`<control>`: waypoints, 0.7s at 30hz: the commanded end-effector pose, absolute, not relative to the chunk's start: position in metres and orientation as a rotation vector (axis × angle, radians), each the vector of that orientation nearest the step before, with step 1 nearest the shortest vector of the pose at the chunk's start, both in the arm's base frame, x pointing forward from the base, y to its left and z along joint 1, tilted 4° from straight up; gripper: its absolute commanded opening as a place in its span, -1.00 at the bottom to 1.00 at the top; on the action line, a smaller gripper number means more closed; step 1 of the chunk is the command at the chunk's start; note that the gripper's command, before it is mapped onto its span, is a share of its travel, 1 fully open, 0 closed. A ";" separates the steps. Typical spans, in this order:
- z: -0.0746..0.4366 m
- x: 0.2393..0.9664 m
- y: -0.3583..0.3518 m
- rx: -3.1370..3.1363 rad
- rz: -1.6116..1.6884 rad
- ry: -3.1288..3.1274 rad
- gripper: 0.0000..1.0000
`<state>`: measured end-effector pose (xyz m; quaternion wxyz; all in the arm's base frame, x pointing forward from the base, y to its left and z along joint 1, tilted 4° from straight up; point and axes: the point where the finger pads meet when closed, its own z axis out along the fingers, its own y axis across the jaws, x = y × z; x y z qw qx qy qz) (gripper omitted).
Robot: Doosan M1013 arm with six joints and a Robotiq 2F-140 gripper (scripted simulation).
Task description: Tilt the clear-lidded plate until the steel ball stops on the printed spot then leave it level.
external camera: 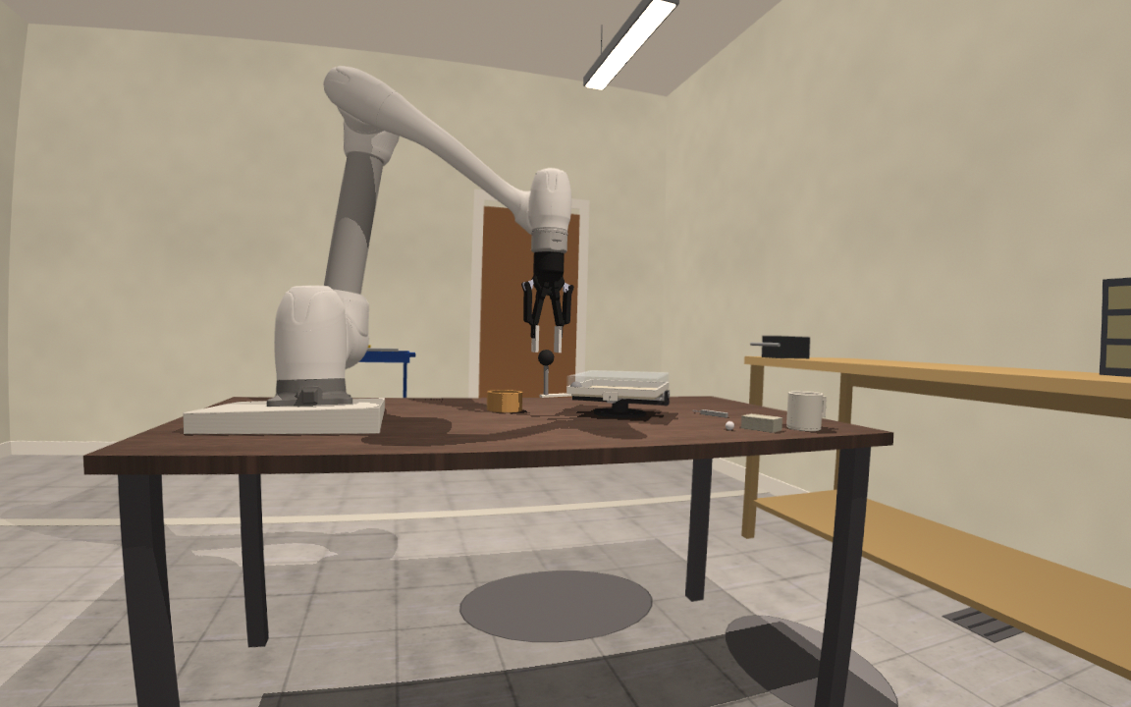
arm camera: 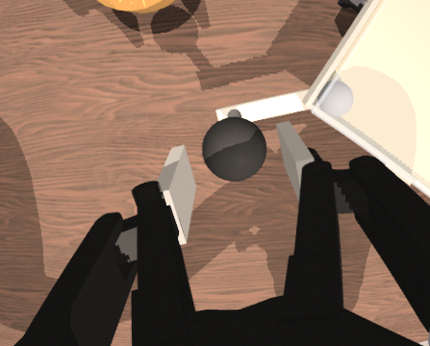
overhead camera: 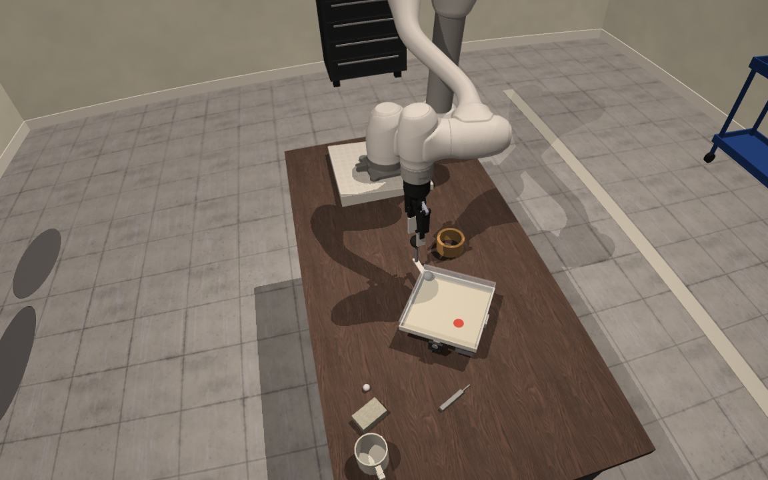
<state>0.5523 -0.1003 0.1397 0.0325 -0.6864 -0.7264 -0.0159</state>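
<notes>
The clear-lidded plate sits on a small black mount at the middle of the table and looks level; it also shows in the side view. The steel ball rests in the plate's corner nearest the arm, also in the wrist view. The red printed spot is toward the opposite side. A lever with a black knob stands up from a tab at that corner. My gripper points straight down, partly open, fingertips just above the knob and on either side of it, not touching.
A brown tape roll lies close beside the lever. A small white ball, a tan block, a mug and a thin metal tool lie near the table's front end. The arm's base pad is behind.
</notes>
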 end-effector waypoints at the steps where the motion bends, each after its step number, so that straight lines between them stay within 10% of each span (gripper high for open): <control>1: 0.138 0.552 -0.100 -2.113 -0.049 -2.236 -0.28; 21: 0.129 0.552 -0.100 -2.113 -0.049 -2.236 -0.28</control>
